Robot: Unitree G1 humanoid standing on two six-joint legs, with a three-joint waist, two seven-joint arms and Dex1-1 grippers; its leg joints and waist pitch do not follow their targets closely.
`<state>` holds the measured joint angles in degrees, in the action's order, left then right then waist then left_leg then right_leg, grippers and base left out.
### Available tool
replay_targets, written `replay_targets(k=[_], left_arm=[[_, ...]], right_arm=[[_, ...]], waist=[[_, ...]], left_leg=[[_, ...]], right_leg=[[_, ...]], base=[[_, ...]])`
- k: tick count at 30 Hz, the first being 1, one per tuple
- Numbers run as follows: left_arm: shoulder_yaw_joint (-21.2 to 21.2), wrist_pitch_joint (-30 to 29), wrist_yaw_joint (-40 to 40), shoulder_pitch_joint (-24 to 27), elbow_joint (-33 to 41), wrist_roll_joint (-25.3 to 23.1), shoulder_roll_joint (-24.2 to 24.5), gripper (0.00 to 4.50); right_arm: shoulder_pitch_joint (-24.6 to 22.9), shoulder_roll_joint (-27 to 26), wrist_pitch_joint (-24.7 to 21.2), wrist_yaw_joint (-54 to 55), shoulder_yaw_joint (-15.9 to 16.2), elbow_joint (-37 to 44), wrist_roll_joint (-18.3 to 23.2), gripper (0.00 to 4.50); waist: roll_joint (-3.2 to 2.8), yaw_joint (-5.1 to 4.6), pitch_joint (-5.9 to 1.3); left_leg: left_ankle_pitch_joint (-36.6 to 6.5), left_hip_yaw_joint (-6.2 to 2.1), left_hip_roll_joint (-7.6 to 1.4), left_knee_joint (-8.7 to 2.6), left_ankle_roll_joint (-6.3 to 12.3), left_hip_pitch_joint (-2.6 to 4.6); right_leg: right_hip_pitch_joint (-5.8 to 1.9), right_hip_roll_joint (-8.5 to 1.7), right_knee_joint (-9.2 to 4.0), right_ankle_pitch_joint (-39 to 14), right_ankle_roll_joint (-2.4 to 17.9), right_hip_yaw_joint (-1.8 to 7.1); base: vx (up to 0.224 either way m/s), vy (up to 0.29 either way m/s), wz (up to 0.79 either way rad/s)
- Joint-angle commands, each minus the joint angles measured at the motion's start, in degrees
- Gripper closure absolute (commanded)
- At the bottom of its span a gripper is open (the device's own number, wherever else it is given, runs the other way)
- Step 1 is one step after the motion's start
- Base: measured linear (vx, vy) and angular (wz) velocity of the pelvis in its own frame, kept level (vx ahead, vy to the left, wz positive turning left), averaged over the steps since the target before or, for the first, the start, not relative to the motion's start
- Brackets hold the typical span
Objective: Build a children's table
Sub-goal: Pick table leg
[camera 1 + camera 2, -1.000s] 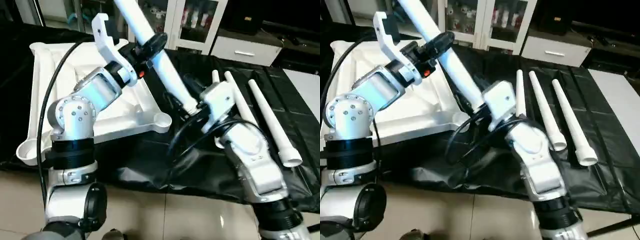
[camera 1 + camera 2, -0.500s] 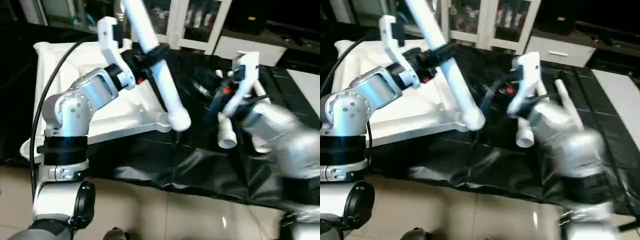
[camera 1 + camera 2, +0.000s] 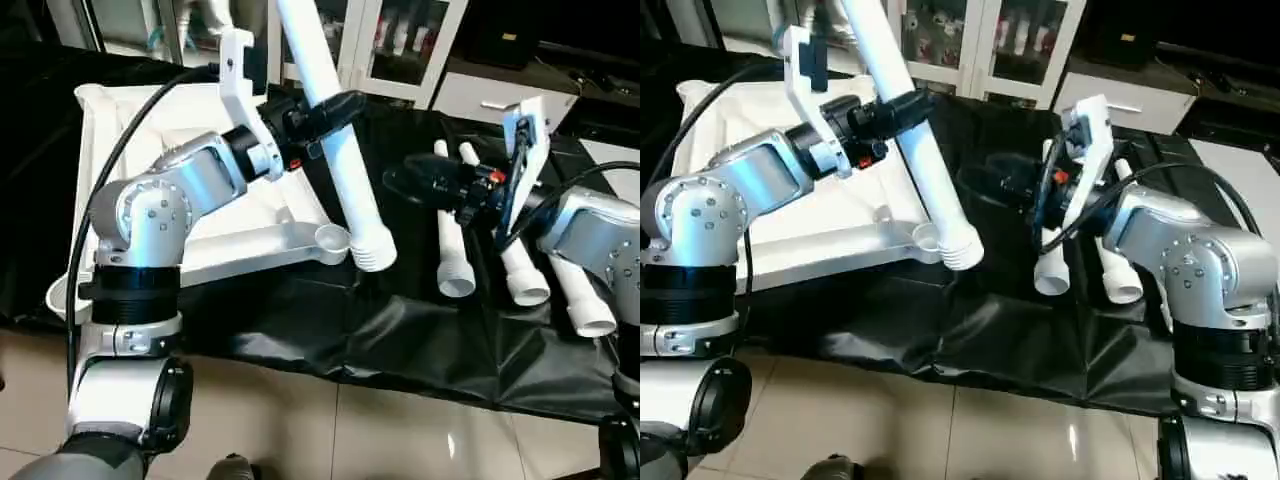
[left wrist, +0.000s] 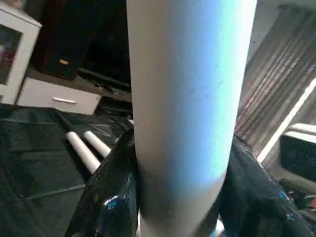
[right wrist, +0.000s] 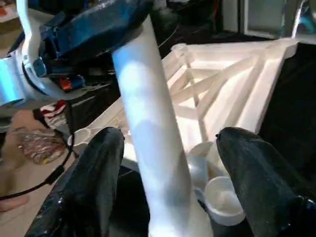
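Note:
The children's table top (image 3: 118, 140) lies upside down at the left on a black cloth, its ribs up and a round corner socket (image 3: 330, 237) at the near right. My left gripper (image 3: 335, 105) is shut on a white leg (image 3: 352, 190). The leg stands steeply tilted, with its wide ribbed end (image 3: 374, 256) hanging just right of that socket. In the left wrist view the leg (image 4: 185, 98) sits between the black fingers (image 4: 108, 197). My right gripper (image 3: 400, 181) is open and points at the leg from the right, a little short of it. Its fingers (image 5: 98, 187) frame the leg (image 5: 153, 138).
Three more white legs (image 3: 452, 240) lie side by side on the black cloth (image 3: 400, 330) under my right forearm. White cabinets (image 3: 395, 45) stand behind the table. Tiled floor (image 3: 300, 430) lies in front, below the cloth's edge.
My right gripper let go of the leg's lower end, swung away right, and now faces the leg from the side. The leg has tilted more upright, its wide end nearer the socket.

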<state>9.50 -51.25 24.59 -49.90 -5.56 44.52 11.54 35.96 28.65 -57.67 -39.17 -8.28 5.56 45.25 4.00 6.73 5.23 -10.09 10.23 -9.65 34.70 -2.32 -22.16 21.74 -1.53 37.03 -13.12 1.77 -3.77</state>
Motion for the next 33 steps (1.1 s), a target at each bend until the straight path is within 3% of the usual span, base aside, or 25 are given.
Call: replay_targets(k=[1, 4, 9, 12, 13, 15, 22, 24, 25, 33], left_arm=[[0.75, -0.93, -0.04, -1.47, -0.1, 1.48, -0.54, 2.71], [3.21, -2.84, -1.56, -2.12, -0.67, 4.54, -1.71, 2.71], [2.66, -3.85, -3.1, -2.82, -1.41, 2.79, -1.69, 2.71], [-0.91, -2.83, -1.23, -2.77, -0.08, -0.01, -0.35, 2.71], [-2.85, -2.27, -0.29, -2.79, 0.55, -1.46, 0.26, 2.71], [-3.89, -2.09, 0.06, -2.92, 0.92, -2.16, 0.45, 2.71], [-7.09, -1.52, 1.33, -3.75, 0.8, -4.66, 1.41, 2.71], [-7.73, -1.1, 1.73, -3.72, 0.93, -5.43, 1.66, 2.71], [-8.16, -0.91, 1.84, -3.69, 1.13, -5.89, 1.85, 2.71], [-9.85, -0.83, 3.34, -3.71, 2.13, -7.14, 2.45, 2.71]], right_arm=[[0.63, 0.65, -1.29, 0.3, 0.24, 0.01, 1.02, 1.2], [0.26, 0.07, -2.41, 1.01, -0.21, 0.65, 2.38, 1.2], [-0.27, -0.05, -2.04, 0.6, 2.05, 2.38, 0.38, 1.2], [0.54, -0.87, -0.87, 1.83, 6.44, 2.6, -3.36, 1.2], [1.21, -1.46, -1.39, 2.73, 8.3, 2.12, -4.59, 1.2], [1.95, -1.83, -1.56, 3.53, 10.4, 1.41, -6.1, 1.2], [3.52, -1.71, -1.49, 4.86, 18.1, -0.11, -11.89, 1.2], [3.53, -1.77, -1.6, 5.29, 19.11, -0.53, -13.14, 1.2], [3.52, -1.71, -1.94, 5.51, 19.38, -0.61, -13.38, 1.2], [3.48, -2.8, -1.47, 6.0, 19.6, -1.51, -14.51, 1.2]], waist=[[-1.16, 0.36, -4.75], [-1.42, 0.38, -4.65], [-1.28, 0.48, -4.56], [-1.4, 0.45, -4.54], [-0.66, 0.3, -4.48], [-1.16, 0.37, -4.46], [-0.96, 0.23, -4.36], [-1.05, 0.2, -4.25], [-0.62, 0.21, -4.18], [-0.81, 0.05, -4.1]], left_leg=[[-1.87, -1.91, -4.28, -3.3, -0.27, 1.47], [-2.52, -1.9, -4.25, -3.3, -0.69, 1.53], [-2.54, -1.94, -4.24, -3.37, -0.59, 1.53], [-2.13, -2.03, -4.37, -3.51, -0.95, 1.62], [-2.17, -1.92, -4.36, -3.57, -0.98, 1.61], [-1.49, -1.97, -4.34, -3.54, -1.24, 1.59], [-1.94, -1.93, -4.4, -3.66, -1.91, 1.63], [-2.35, -1.93, -4.37, -3.75, -2.23, 1.58], [-2.34, -1.89, -4.36, -3.77, -2.17, 1.57], [-1.89, -1.91, -4.38, -3.78, -1.86, 1.57]], right_leg=[[-3.39, -7.5, -3.73, 6.36, 14.22, 3.86], [-3.33, -7.54, -3.76, 5.57, 14.23, 3.89], [-3.35, -7.5, -3.94, 4.85, 13.55, 3.91], [-3.18, -7.53, -3.91, 4.72, 12.8, 3.92], [-3.25, -7.51, -4.1, 4.14, 12.48, 3.96], [-3.08, -7.56, -3.85, 3.93, 12.24, 3.99], [-3.12, -7.63, -3.84, 4.42, 11.86, 4.08], [-3.1, -7.66, -3.93, 3.55, 11.62, 4.09], [-3.14, -7.76, -3.91, 3.21, 11.49, 4.14], [-3.0, -7.72, -3.81, 3.92, 11.47, 4.14]], base=[[0.0, 0.0, 0.0], [0.0, 0.0, 0.0], [0.0, 0.0, 0.0], [0.0, 0.0, 0.0], [0.0, 0.0, 0.0], [0.0, 0.0, 0.0], [0.0, 0.0, 0.0], [0.0, 0.0, 0.0], [0.0, 0.0, 0.0], [0.0, 0.0, 0.0]])
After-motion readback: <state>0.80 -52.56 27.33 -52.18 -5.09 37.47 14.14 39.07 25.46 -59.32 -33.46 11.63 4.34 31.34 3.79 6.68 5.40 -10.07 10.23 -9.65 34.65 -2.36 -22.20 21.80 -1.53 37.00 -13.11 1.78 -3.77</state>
